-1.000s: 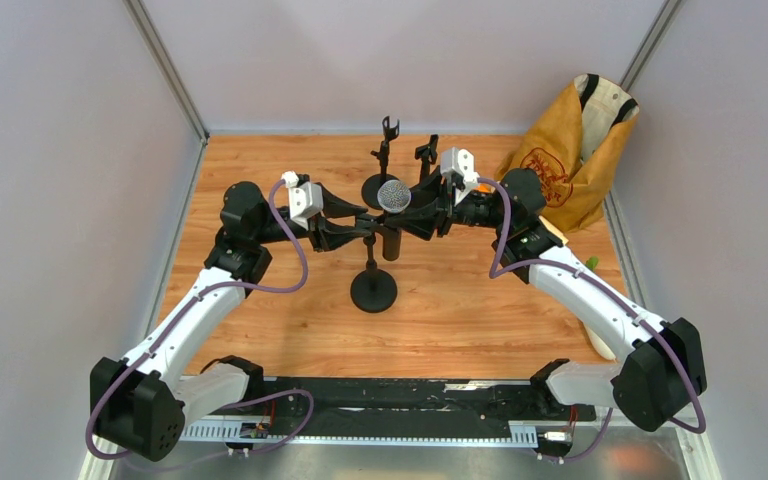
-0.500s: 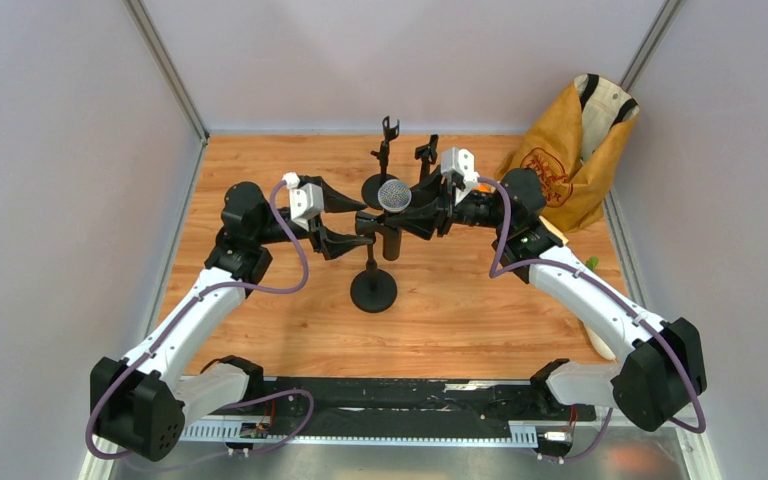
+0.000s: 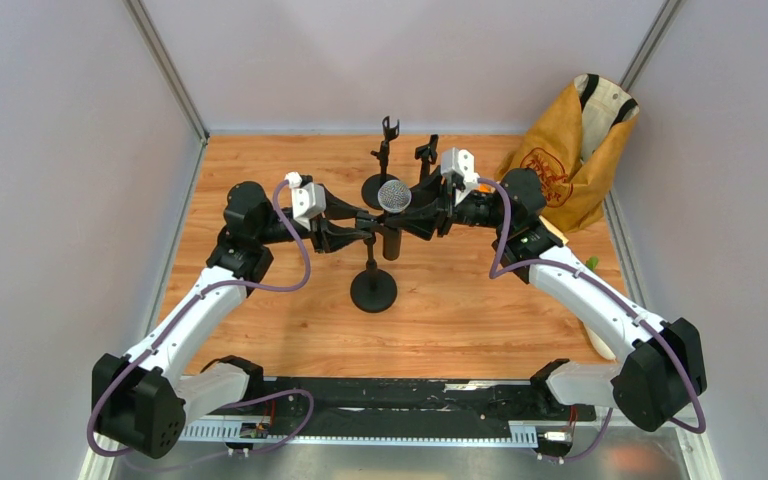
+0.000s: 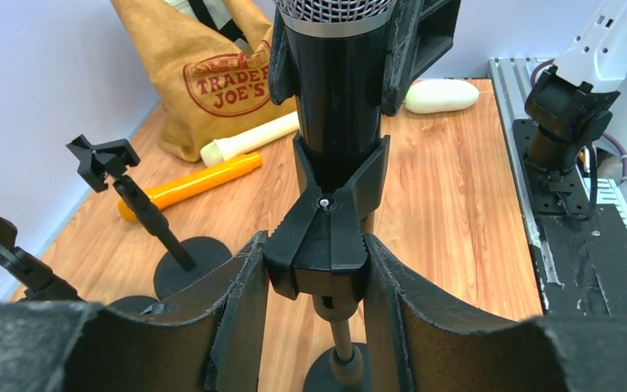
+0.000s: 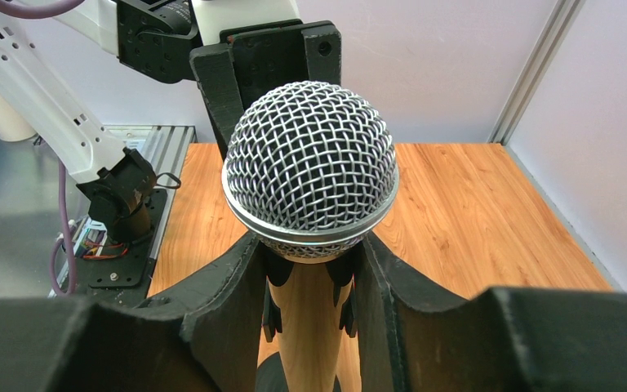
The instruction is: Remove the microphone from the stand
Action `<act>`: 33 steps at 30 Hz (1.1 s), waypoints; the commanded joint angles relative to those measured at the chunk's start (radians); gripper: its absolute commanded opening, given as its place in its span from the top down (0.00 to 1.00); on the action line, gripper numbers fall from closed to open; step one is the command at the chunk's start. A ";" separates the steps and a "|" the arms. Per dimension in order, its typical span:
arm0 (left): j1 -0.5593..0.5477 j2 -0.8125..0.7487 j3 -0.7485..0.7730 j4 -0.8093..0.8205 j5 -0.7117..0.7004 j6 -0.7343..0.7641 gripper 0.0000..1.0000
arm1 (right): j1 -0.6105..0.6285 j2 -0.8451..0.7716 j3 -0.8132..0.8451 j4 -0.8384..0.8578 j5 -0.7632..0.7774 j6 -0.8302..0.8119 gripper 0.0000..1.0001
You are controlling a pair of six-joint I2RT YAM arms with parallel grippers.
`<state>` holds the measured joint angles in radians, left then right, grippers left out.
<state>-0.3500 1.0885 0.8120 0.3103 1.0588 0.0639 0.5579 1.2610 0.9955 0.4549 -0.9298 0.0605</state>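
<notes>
The microphone (image 3: 394, 195), black-bodied with a silver mesh head (image 5: 310, 163), stands upright in the clip (image 4: 326, 237) of a black stand (image 3: 373, 290) at the table's middle. My left gripper (image 3: 360, 228) comes in from the left, and its fingers (image 4: 241, 310) press both sides of the clip, just under the microphone body (image 4: 335, 90). My right gripper (image 3: 412, 213) reaches in from the right and is shut on the microphone's neck right below the mesh head, its fingers (image 5: 237, 302) flanking the body. In the left wrist view the right gripper's fingers (image 4: 416, 41) show at the top.
Two empty microphone stands (image 3: 388, 135) (image 3: 426, 152) stand just behind. A yellow-brown cloth bag (image 3: 570, 150) leans in the back right corner. An orange stick (image 4: 188, 184), a white cylinder (image 4: 249, 137) and a white oval (image 4: 441, 95) lie on the wood near it.
My left gripper spread wide half a second ago and has closed again on the stand's clip. The right gripper and the microphone have not moved.
</notes>
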 commanded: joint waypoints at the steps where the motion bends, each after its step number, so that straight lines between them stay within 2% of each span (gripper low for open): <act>1: 0.001 -0.005 -0.002 0.016 0.014 0.015 0.68 | 0.005 -0.022 0.000 0.029 -0.022 -0.009 0.83; 6: 0.001 -0.007 -0.006 0.019 0.014 0.014 0.74 | 0.005 -0.023 -0.001 0.028 -0.021 -0.010 0.83; 8: 0.000 -0.007 -0.008 0.022 0.013 0.014 0.66 | 0.005 -0.025 0.000 0.029 -0.020 -0.009 0.83; 9: 0.000 -0.007 -0.009 0.022 0.014 0.012 0.55 | 0.005 -0.026 0.000 0.027 -0.022 -0.010 0.83; 10: 0.000 -0.007 -0.009 0.024 0.016 0.013 0.50 | 0.005 -0.025 -0.001 0.027 -0.022 -0.010 0.83; 11: 0.000 -0.006 -0.010 0.027 0.015 0.011 0.40 | 0.005 -0.027 -0.001 0.028 -0.023 -0.010 0.83; 15: 0.002 -0.006 -0.016 0.034 0.017 0.007 0.28 | 0.005 -0.029 -0.001 0.025 -0.023 -0.011 0.83; 19: -0.001 -0.005 -0.017 0.039 0.019 0.005 0.25 | 0.005 -0.031 -0.002 0.025 -0.025 -0.013 0.83; 25: -0.002 -0.004 -0.019 0.047 0.017 -0.001 0.26 | 0.005 -0.032 -0.003 0.025 -0.027 -0.014 0.83; 27: -0.002 -0.003 -0.018 0.057 0.016 -0.012 0.33 | 0.005 -0.031 -0.003 0.024 -0.029 -0.014 0.83; 29: -0.004 0.000 -0.019 0.079 0.015 -0.030 0.63 | 0.005 -0.031 -0.002 0.024 -0.029 -0.017 0.83; 30: -0.003 0.002 -0.019 0.084 0.013 -0.040 0.88 | 0.005 -0.031 -0.002 0.020 -0.027 -0.021 0.83; 32: -0.003 0.003 -0.021 0.091 0.008 -0.050 0.98 | 0.004 -0.034 0.002 0.007 -0.025 -0.034 0.83; 33: -0.004 0.002 -0.024 0.097 0.003 -0.052 0.99 | 0.004 -0.035 0.004 0.000 -0.021 -0.040 0.83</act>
<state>-0.3511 1.0908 0.7948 0.3412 1.0592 0.0177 0.5579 1.2556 0.9951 0.4526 -0.9409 0.0502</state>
